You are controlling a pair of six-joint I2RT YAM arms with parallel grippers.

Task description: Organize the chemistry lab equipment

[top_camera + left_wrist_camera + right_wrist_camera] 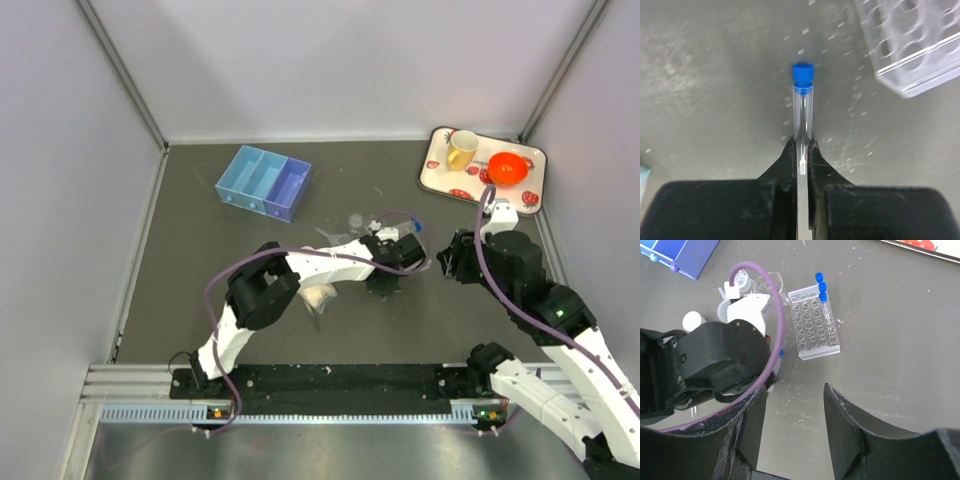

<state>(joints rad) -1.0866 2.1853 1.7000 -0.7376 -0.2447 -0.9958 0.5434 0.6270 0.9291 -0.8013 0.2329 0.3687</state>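
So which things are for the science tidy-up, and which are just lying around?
For the job:
blue-capped tube
clear tube rack
blue tray
small white bag

Just lying about:
yellow mug
orange bowl
strawberry tray

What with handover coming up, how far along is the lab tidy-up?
Done: three tubes stand in the rack. In hand: the left gripper is shut on another tube; the right gripper hangs open, empty. Left: that tube, the bag and clear pieces on the table; the tray looks empty.
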